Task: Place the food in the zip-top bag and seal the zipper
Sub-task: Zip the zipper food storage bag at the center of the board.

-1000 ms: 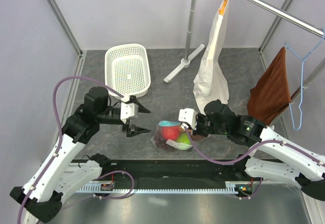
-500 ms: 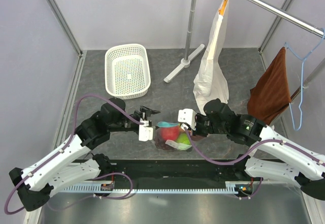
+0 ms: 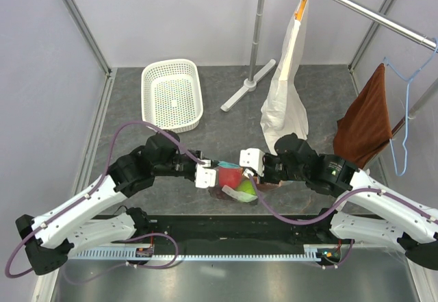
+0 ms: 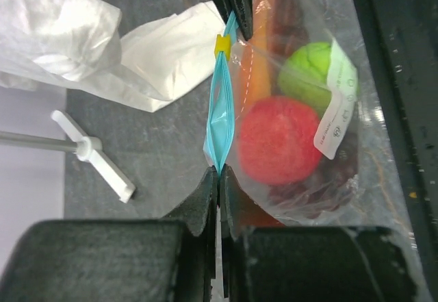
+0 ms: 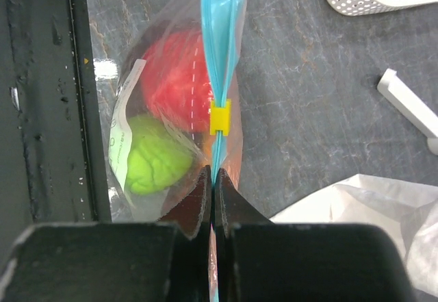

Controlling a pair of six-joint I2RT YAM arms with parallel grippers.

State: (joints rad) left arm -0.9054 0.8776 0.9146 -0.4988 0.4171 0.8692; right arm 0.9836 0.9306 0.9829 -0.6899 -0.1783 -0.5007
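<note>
Left wrist: left gripper just clamped the zipper end, right gripper pinches the other, so sealing can start.

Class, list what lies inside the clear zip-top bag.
Inside the zip-top bag show a red apple, a green fruit, a carrot and dark grapes. Its white label covers part of the green fruit; anything beneath is hidden.

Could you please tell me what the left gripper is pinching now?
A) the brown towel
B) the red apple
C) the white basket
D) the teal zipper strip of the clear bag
D: the left wrist view shows the left gripper closed on one end of the teal zipper strip.
</note>
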